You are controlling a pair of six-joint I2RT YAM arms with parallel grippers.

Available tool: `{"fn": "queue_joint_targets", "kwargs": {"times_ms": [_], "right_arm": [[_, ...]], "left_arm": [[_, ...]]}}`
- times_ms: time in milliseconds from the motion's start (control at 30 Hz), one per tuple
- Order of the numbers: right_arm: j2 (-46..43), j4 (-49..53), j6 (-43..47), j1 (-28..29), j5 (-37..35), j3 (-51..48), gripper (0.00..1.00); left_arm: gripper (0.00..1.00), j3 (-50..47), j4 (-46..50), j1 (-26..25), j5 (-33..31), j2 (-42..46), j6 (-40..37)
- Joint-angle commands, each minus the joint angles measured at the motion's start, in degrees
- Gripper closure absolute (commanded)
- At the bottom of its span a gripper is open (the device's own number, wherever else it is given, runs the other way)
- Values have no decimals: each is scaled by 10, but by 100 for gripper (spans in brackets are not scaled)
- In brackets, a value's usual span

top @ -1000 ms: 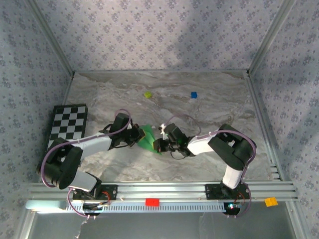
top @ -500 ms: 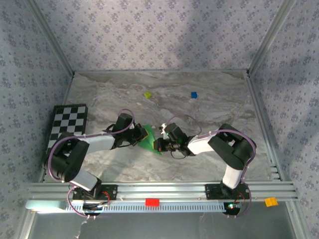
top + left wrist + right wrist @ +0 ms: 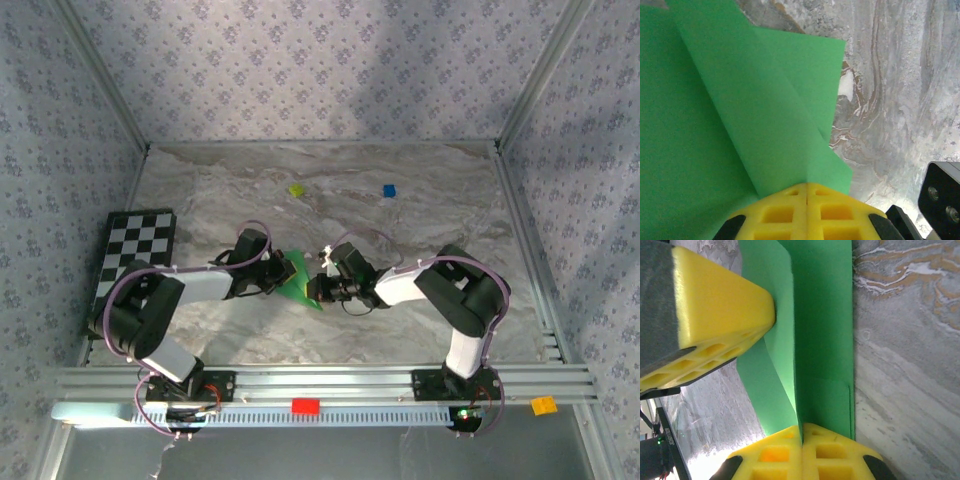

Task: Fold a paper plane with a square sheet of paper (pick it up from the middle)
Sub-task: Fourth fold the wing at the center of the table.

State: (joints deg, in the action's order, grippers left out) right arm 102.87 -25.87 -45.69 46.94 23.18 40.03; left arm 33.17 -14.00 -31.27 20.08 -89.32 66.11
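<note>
Paper sheet (image 3: pixel 297 278), green and folded, is clamped by left pincer (image 3: pixel 806 187) and right pincer (image 3: pixel 801 430).

Table (image 3: pixel 450 200) centre blocked: left gripper (image 3: pixel 281 281), right gripper (image 3: pixel 318 291) meeting on folded green paper (image 3: pixel 298 274). Checkerboard (image 3: pixel 138 255) at left edge. Yellow-green block (image 3: pixel 296 189), blue block (image 3: pixel 389 190) near far edge. Right side free.

Thin bright green square sheet of paper (image 3: pixel 297 279), plain and unmarked, folded over itself in overlapping layers with straight creases, triangular outline narrowing toward the near edge, around the middle of the table (image 3: pixel 430 200), slightly left
</note>
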Motion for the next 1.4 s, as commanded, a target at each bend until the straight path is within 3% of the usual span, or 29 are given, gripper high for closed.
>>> {"fn": "queue_joint_targets", "kwargs": {"times_ms": [0, 1367], "right_arm": [[20, 51, -9, -4, 1, 2, 95], [22, 76, -23, -12, 17, 10, 92]], "left_arm": [[99, 6, -5, -3, -10, -9, 2], [100, 32, 30, -5, -11, -68, -23]]}}
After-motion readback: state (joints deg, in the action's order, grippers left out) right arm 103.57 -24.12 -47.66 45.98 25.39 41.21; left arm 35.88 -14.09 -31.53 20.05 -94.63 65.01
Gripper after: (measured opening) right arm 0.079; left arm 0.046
